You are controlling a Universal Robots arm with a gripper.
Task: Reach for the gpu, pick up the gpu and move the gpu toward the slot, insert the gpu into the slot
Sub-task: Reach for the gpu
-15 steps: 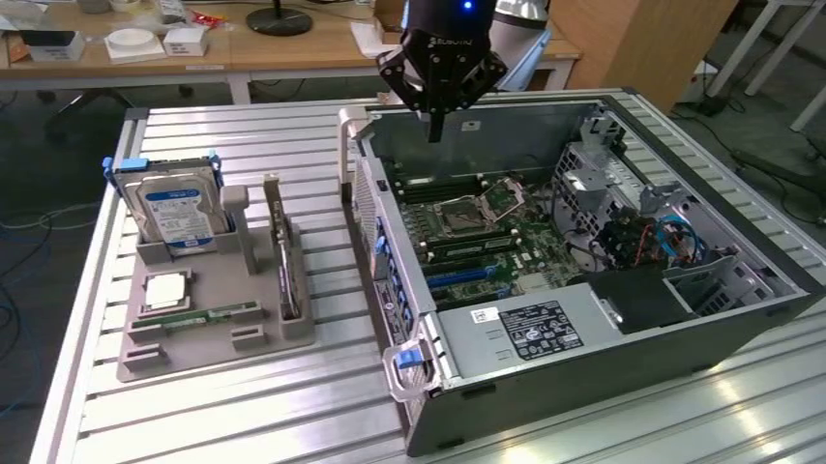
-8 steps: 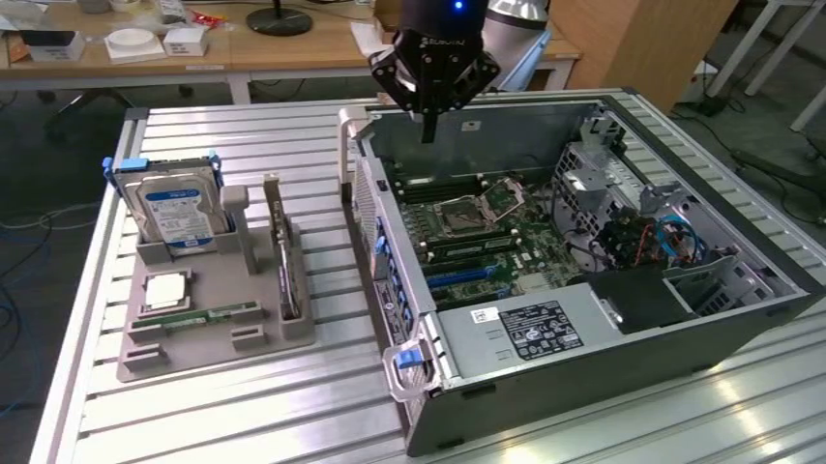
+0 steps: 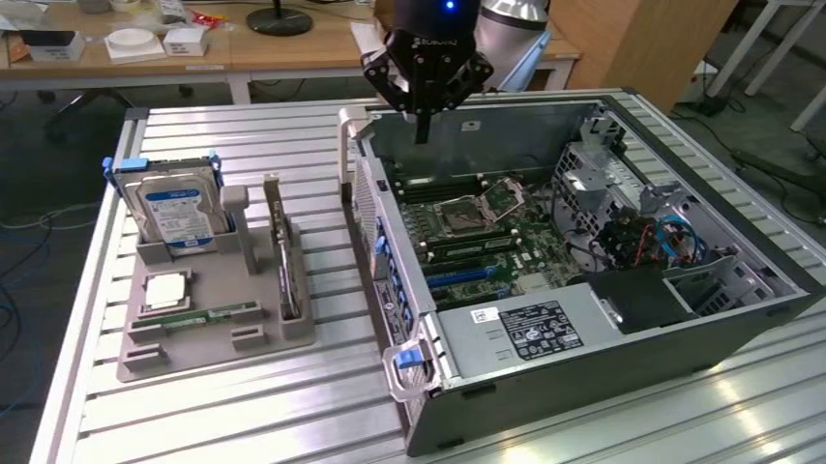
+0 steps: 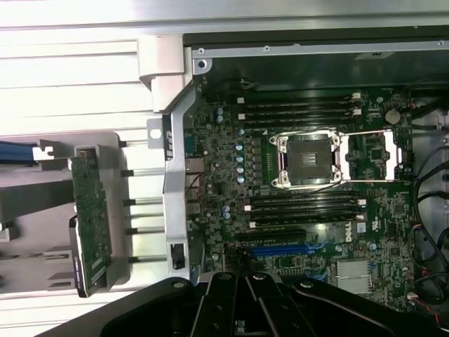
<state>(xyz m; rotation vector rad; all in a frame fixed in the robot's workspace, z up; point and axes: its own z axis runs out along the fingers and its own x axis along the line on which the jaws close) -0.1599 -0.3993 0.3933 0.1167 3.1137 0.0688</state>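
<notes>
Gpu (image 3: 281,253): thin flat rect. card on edge in grey holder (image 3: 207,345).

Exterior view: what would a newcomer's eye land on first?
The open computer case lies mid-frame, its green motherboard bared. The claw hangs shut above the case, holding nothing. On the exterior view's left, the gpu stands on edge in a grey holder beside a blue-labelled hard drive.

A blue-labelled hard drive (image 3: 177,215) stands upright in a grey holder (image 3: 290,338) on the slatted metal table (image 3: 258,416). Beside it lies an open computer case (image 3: 543,387) — CPU socket (image 3: 462,215) showing inside.
</notes>
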